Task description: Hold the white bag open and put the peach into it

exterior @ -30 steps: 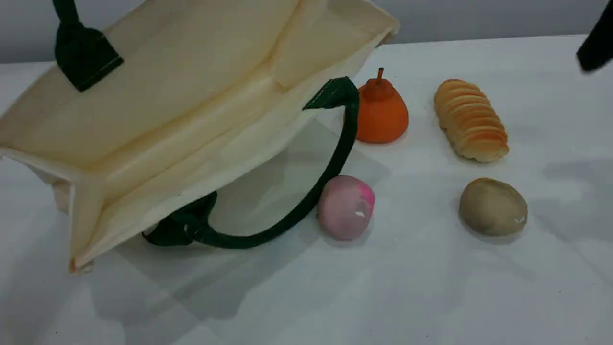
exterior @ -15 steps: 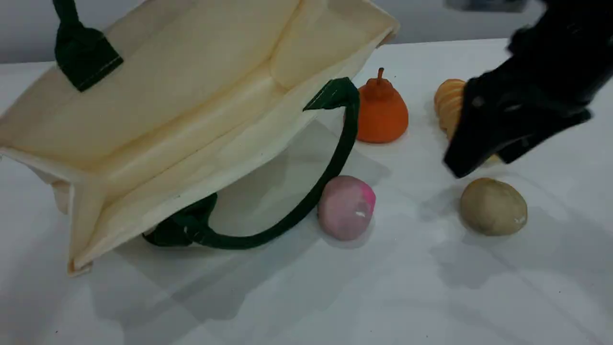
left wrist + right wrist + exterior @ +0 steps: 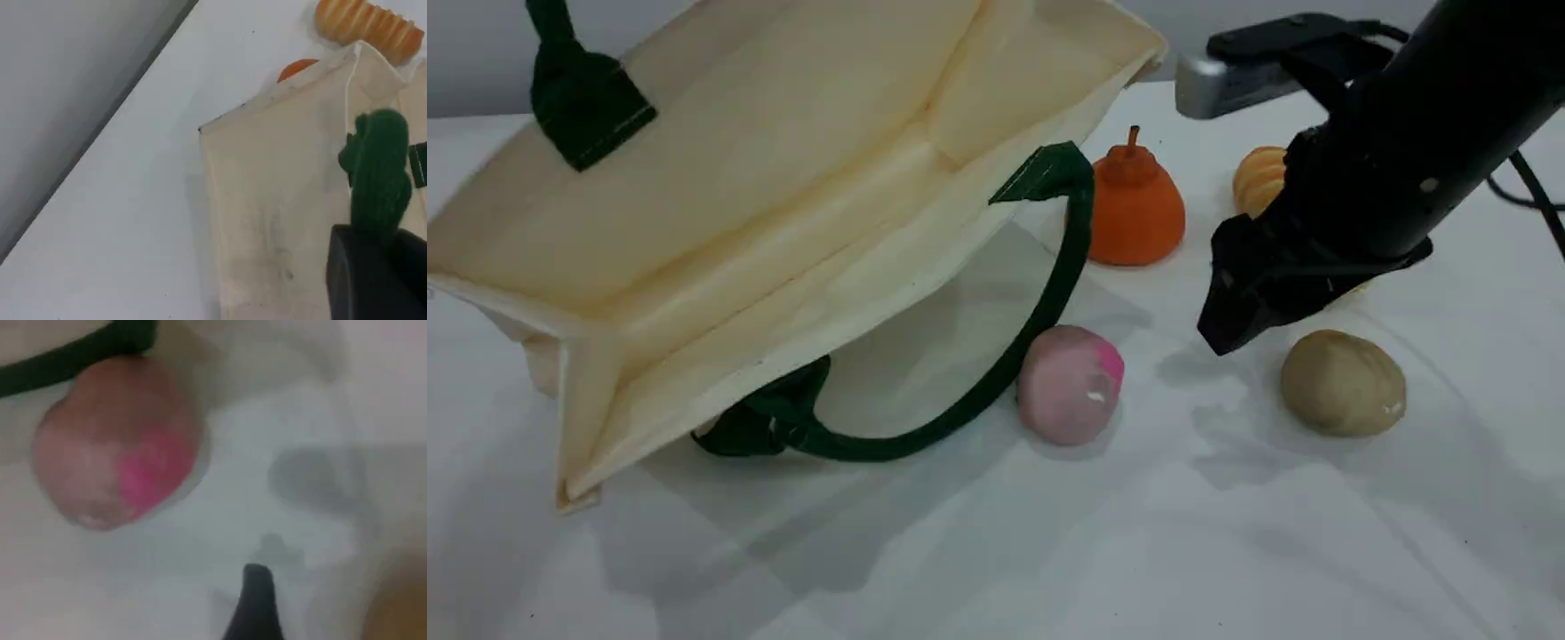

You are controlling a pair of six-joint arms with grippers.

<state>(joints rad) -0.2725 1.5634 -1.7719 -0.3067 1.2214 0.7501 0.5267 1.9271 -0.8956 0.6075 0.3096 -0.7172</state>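
Observation:
The white bag [image 3: 783, 178] hangs tilted with its mouth toward the camera, lifted by its upper green handle [image 3: 578, 102]. In the left wrist view my left gripper [image 3: 379, 241] is shut on that handle [image 3: 379, 167]. The bag's lower handle [image 3: 1049, 293] loops down onto the table. The pale pink peach [image 3: 1069, 384] lies on the table just outside that loop, touching it. My right gripper [image 3: 1224, 322] hovers open and empty to the right of the peach and slightly above it. In the right wrist view the peach [image 3: 120, 447] fills the upper left, ahead of the fingertip [image 3: 258, 603].
An orange pear-shaped fruit [image 3: 1136, 209] stands behind the peach. A ridged bread roll [image 3: 1258, 178] is partly hidden by the right arm. A brownish potato-like lump [image 3: 1343, 382] lies right of the right gripper. Open table lies in front.
The right arm has come in from the upper right and moved down and left toward the peach. The bag, the peach and the left gripper's hold have not changed.

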